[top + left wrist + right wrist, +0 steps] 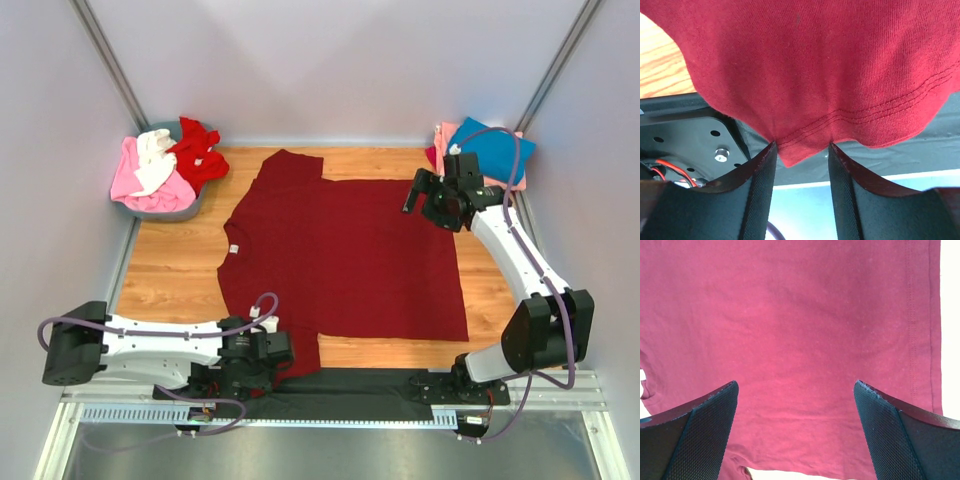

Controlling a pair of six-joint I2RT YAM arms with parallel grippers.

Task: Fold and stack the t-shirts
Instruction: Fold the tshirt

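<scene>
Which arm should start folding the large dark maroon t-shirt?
Left. The left gripper is open astride the sleeve hem of the large dark maroon cloth t-shirt; the right gripper just hangs open above flat cloth.

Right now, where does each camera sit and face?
Top external: above and behind, looking down at the table; left arm and right arm show.
Left wrist: behind the left pincer, facing the hem of the maroon t-shirt; both fingers show.
Right wrist: behind the right pincer, facing down at flat cloth; spread fingers show.
Shared: all see the maroon t-shirt.
</scene>
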